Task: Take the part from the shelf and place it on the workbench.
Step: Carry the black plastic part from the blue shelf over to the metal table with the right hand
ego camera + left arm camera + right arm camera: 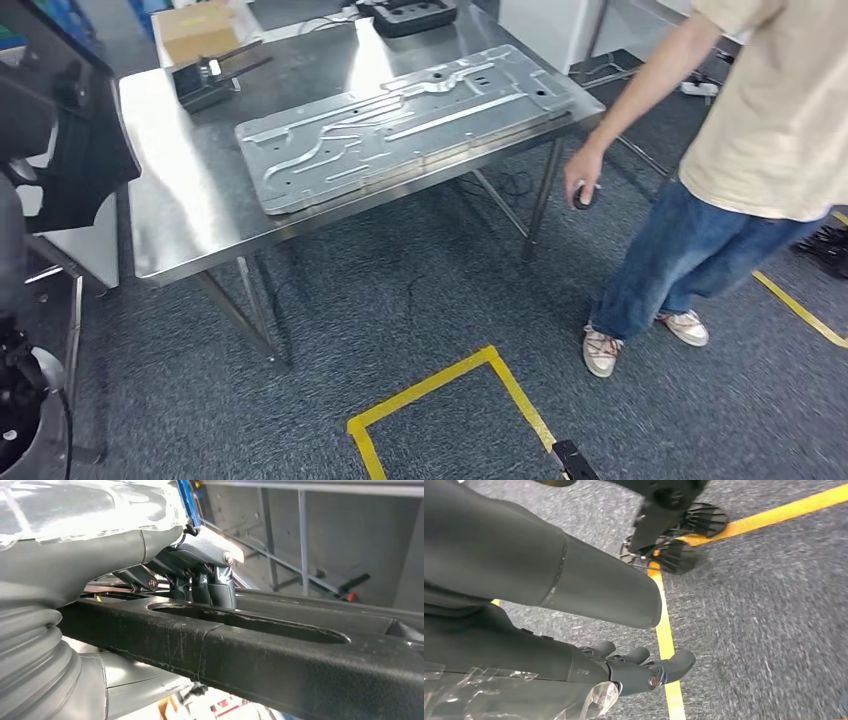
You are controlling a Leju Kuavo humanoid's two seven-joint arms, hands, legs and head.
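Left hand (pixel 200 580) has its fingers hooked through the black part (pixel 280 655), right hand (pixel 634 667) hangs loose and empty over the floor, so next comes carrying it onto the steel bench (pixel 180 200)

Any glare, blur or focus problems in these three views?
Head view: overhead light glares off the steel workbench, slight motion blur throughout. Left wrist view: the black part is soft up close. Right wrist view: carpet smeared toward the edge.

Glossy steel workbench (pixel 180 215) (matt, rough black part (pixel 280 665)).
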